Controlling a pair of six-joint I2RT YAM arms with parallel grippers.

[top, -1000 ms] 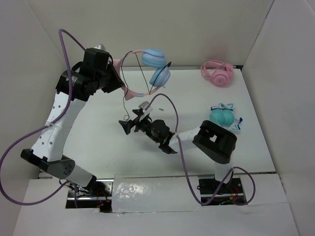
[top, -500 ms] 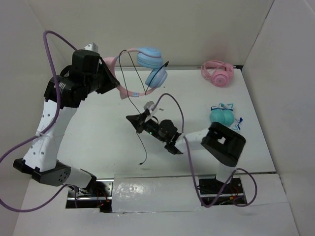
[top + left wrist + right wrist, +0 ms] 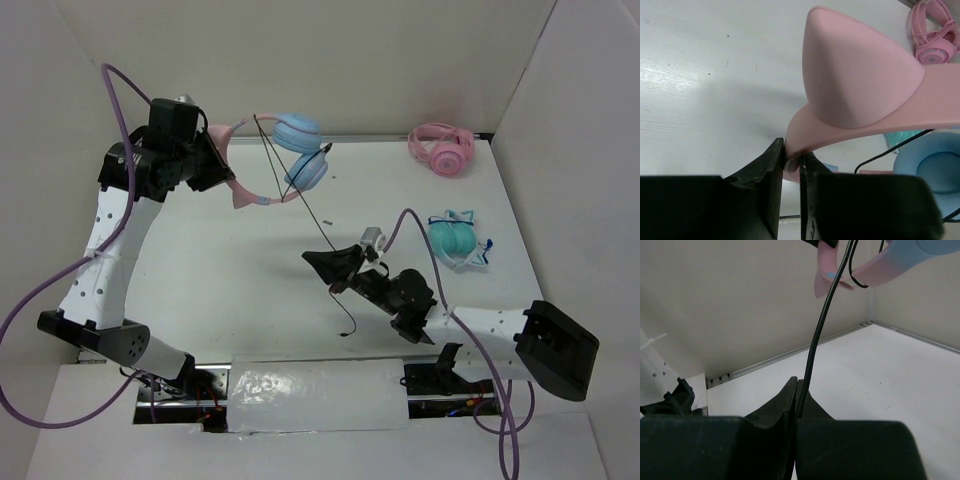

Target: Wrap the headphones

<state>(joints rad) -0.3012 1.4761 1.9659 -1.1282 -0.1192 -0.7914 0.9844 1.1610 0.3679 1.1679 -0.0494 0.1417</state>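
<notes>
At the far left of the table (image 3: 200,270), lifted clear of its surface, the headphones (image 3: 297,131) hang from the left gripper (image 3: 222,165). Its jaws are clamped on the pink headband just beside one cat ear, and the left wrist view shows the band pinched between the two fingers (image 3: 772,165). The two light blue earcups sit at the right end of the band, one above the other in the top view.

The thin black cable (image 3: 303,196) crosses the arc of the headband, then runs from the earcups toward the near right. There the right gripper (image 3: 318,261), at mid-table, has its jaws pressed together on it. The right wrist view shows the cable (image 3: 820,335) rising taut out of the closed fingertips toward the headband above. Past the grip, the loose end hangs toward the near edge.

The all-pink headphones (image 3: 442,148) lie in the far right corner. The teal headphones (image 3: 452,236) lie nearer, on the right, well apart from both grippers.
</notes>
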